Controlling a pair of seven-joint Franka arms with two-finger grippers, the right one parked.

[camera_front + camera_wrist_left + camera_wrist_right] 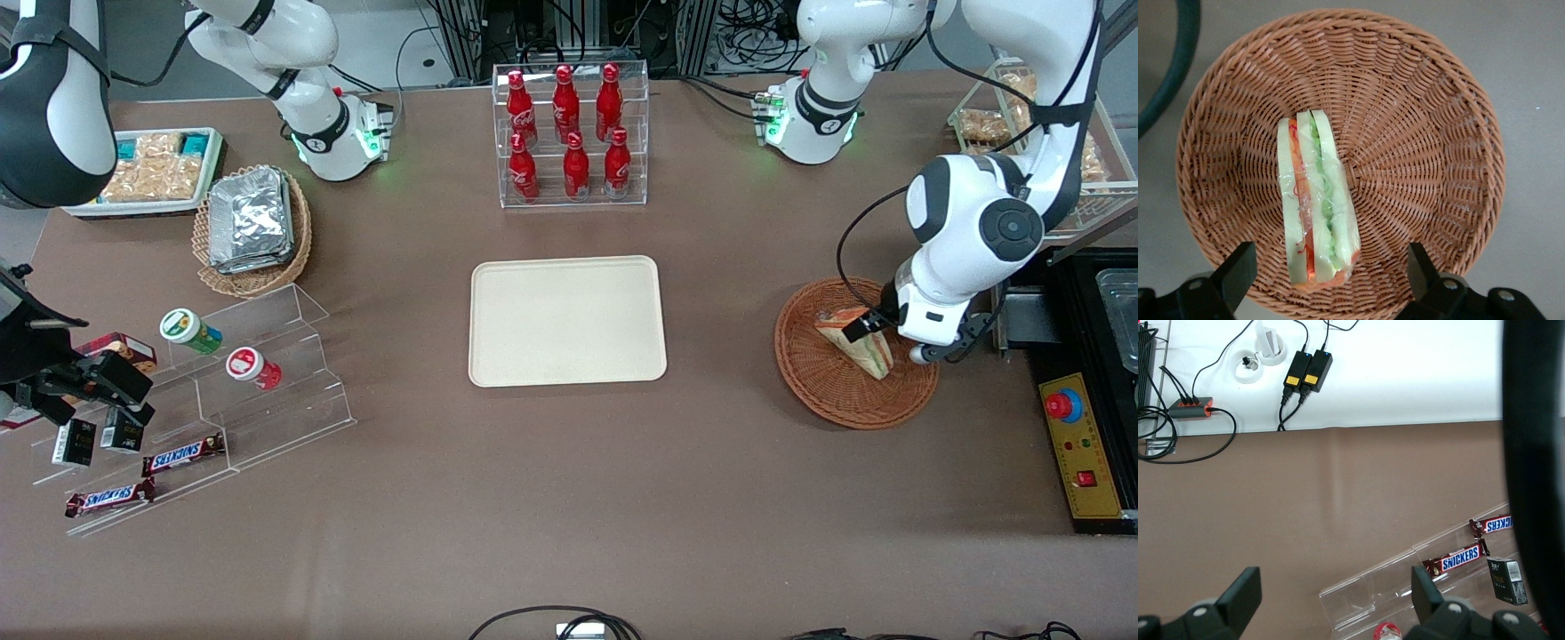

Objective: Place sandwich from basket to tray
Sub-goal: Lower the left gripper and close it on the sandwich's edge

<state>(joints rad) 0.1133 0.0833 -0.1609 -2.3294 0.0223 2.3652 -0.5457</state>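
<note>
Your gripper (889,340) hangs just over the round wicker basket (822,382), which sits toward the working arm's end of the table. Its claw is released: in the wrist view the two dark fingers (1238,270) stand spread wide apart, with the sandwich (1315,200) lying between them and touching neither. The sandwich is in the basket (1418,167), resting on its side on the woven floor, so you see pale bread slices with green and orange-red filling under clear wrap. From the front, the sandwich (858,342) lies in the part of the basket closest to the gripper. The cream rectangular tray (567,320) sits at the middle of the table, well apart from the basket, with nothing on it.
</note>
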